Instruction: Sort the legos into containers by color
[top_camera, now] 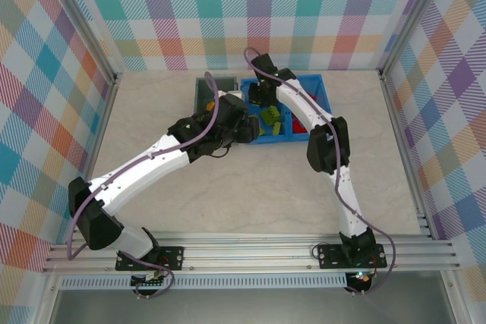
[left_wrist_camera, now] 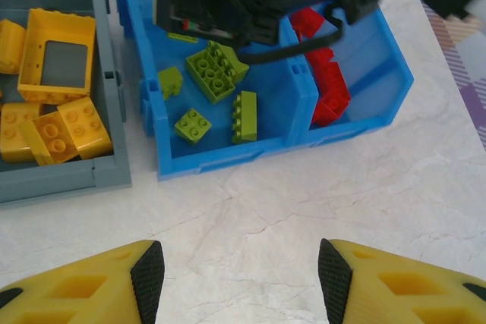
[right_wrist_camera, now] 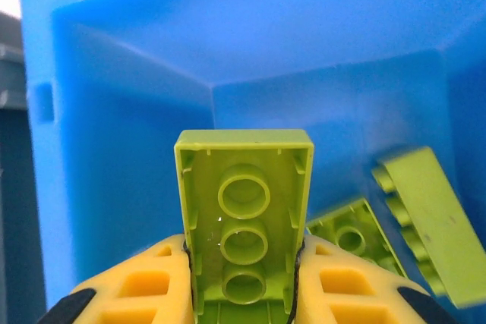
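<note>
Right gripper (right_wrist_camera: 243, 282) is clamped on a lime green brick (right_wrist_camera: 243, 210), low inside the blue bin (right_wrist_camera: 121, 149). Left gripper (left_wrist_camera: 239, 271) hangs partly open and empty over the table (left_wrist_camera: 304, 202), near the grey bin (left_wrist_camera: 114, 111) of yellow legos (left_wrist_camera: 57, 123). The likely risk is that a release from too high lets the brick bounce off the green legos (left_wrist_camera: 216, 73) and over the divider among the red legos (left_wrist_camera: 330, 89).

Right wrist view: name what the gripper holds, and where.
The right gripper holds a lime green plastic lego brick, pinched across its long sides at the near end.
</note>
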